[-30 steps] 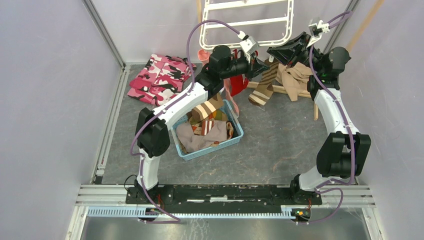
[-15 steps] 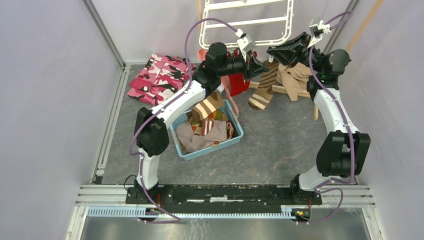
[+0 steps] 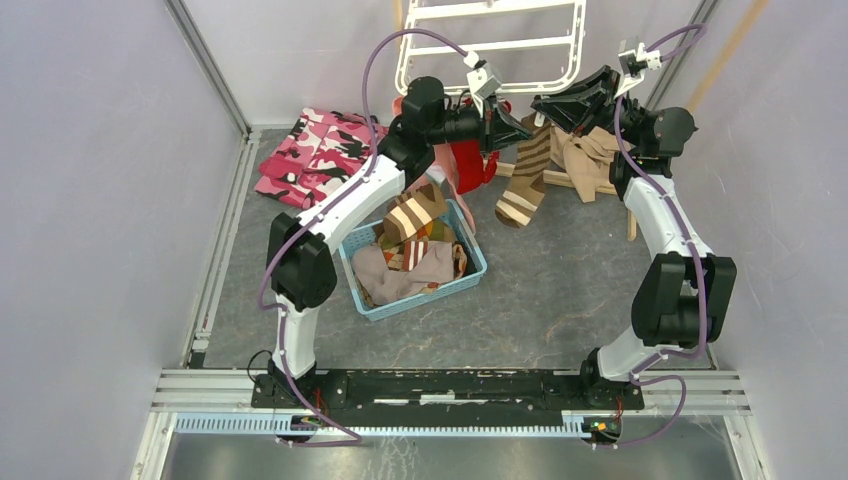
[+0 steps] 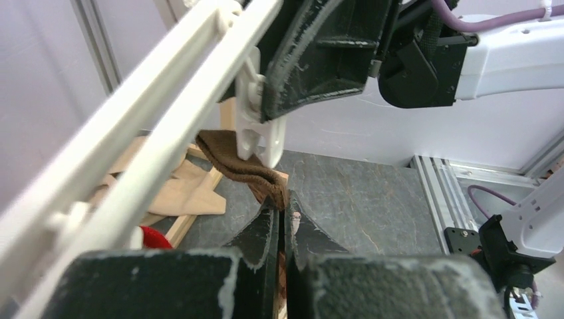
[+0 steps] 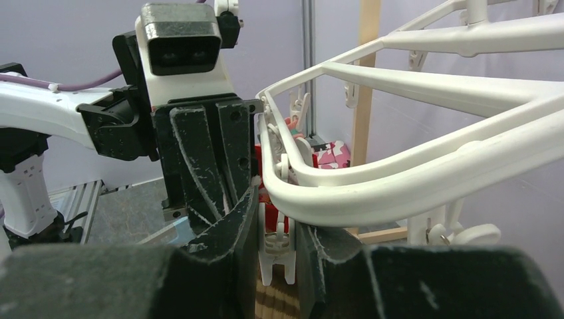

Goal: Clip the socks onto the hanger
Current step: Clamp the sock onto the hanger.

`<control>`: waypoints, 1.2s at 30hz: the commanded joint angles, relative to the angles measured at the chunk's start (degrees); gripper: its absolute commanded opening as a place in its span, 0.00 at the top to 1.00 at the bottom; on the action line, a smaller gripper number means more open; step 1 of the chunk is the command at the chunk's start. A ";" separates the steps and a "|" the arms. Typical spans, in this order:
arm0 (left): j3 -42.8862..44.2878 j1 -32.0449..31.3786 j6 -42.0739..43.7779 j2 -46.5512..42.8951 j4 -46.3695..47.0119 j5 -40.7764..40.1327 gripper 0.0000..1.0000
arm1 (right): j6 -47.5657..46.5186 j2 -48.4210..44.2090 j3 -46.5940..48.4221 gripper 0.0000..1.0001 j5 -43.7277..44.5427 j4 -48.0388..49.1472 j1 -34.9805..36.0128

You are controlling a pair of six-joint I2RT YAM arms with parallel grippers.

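Note:
A brown sock with cream stripes hangs under the white hanger. My left gripper is shut on its brown cuff, just below a white clip peg. My right gripper is shut on that clip peg, pressing it from both sides, directly opposite the left gripper. The hanger's rim runs just above the right gripper, and the striped sock shows below the peg. A red sock hangs from the hanger to the left.
A blue basket with several more socks sits mid-table under the left arm. A pink camouflage garment lies at the back left. Tan cloth drapes on a wooden stand at the back right. Walls stand close on both sides.
My left arm has barely moved, still holding the striped sock's cuff at the clip. The right gripper has stayed on the peg.

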 commanded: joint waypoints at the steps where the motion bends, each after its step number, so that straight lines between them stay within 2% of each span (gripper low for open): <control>1: 3.98 0.76 0.20 0.86 -1.04 -3.18 0.98 | 2.00 0.07 0.42 0.99 -2.69 3.79 0.59; 8: 4.22 0.76 5.63 1.06 -8.67 -7.45 0.98 | 3.59 0.57 0.55 0.99 -2.67 5.43 0.69; 17: 5.22 0.46 9.49 1.16 -10.77 -7.61 0.98 | 7.30 1.24 0.22 0.99 -3.13 10.94 0.76; 25: 1.14 -0.12 32.16 -0.98 -20.88 -8.23 0.98 | 8.14 1.21 0.15 0.98 -3.56 12.51 0.78; 30: -1.71 -0.12 42.35 -2.98 -20.52 -7.48 0.98 | 8.27 1.54 0.32 0.99 -3.59 12.57 0.77; 36: -3.37 -0.06 40.76 -3.69 -13.28 -2.69 0.98 | 7.59 1.95 1.08 0.98 -3.38 10.95 0.78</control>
